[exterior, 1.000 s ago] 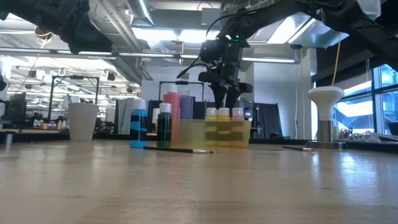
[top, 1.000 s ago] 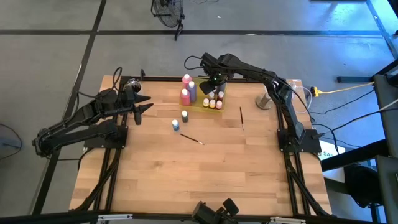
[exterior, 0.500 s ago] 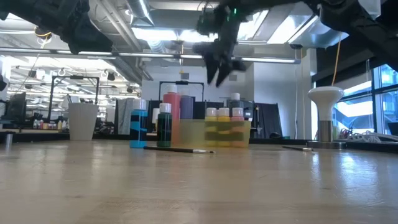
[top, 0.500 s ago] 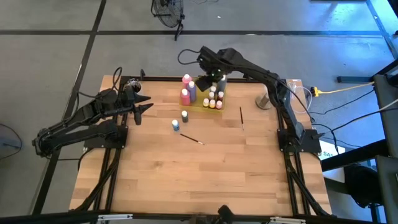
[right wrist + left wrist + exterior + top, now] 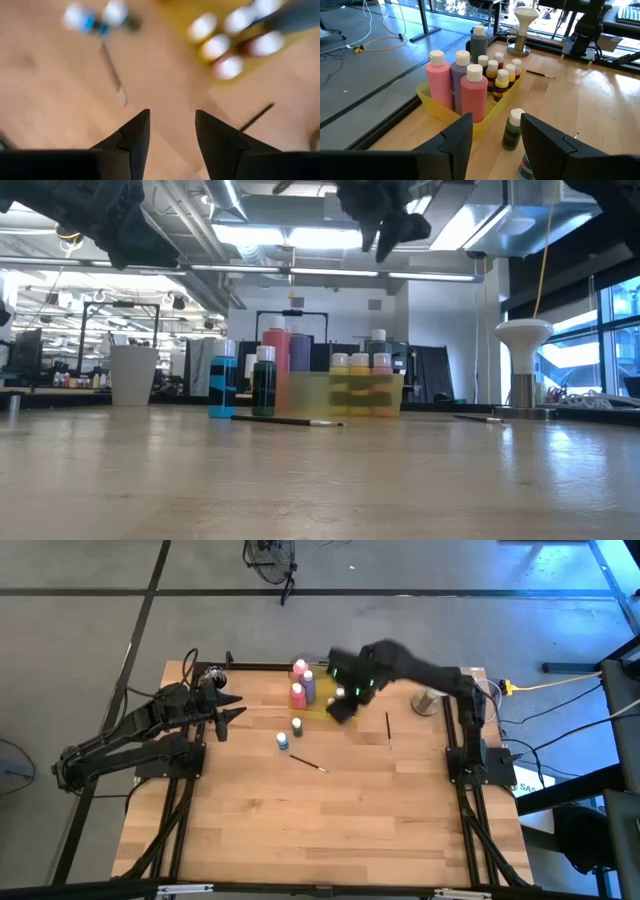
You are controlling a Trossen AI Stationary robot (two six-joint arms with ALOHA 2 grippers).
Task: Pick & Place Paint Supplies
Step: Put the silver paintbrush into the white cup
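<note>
Paint supplies were split between the yellow tray (image 5: 492, 116) and the bare table (image 5: 330, 830) when I looked. In the tray stood the pink squeeze bottles (image 5: 473, 96), a purple one (image 5: 459, 75), a grey one (image 5: 479, 44) and a cluster of small white-capped bottles (image 5: 501, 82), packed close together at the far side of the table. Out on the wood, just beside the tray, were two small bottles, a green one (image 5: 512, 131) and a blue one (image 5: 282, 741), plus one brush (image 5: 309, 764) near them and a second brush (image 5: 388, 730) lying toward the right arm's side.

My right gripper (image 5: 171, 131) hung high above the table near the tray, fingers parted with nothing between them; its wrist view looked down at the loose bottles and a brush (smeared, so I could not read fine detail). The left gripper (image 5: 496, 137) was raised at the table's left edge, also parted and empty, aimed at the tray with the green bottle just ahead of its fingertips.

I judged this a between-picks moment: one drop seemed done and the next item not yet chosen. The next move would call for bringing the right gripper down over a loose bottle or brush, squaring the fingers to it, and closing firmly. A brush would need a low, flat approach, being thin against the wood.
</note>
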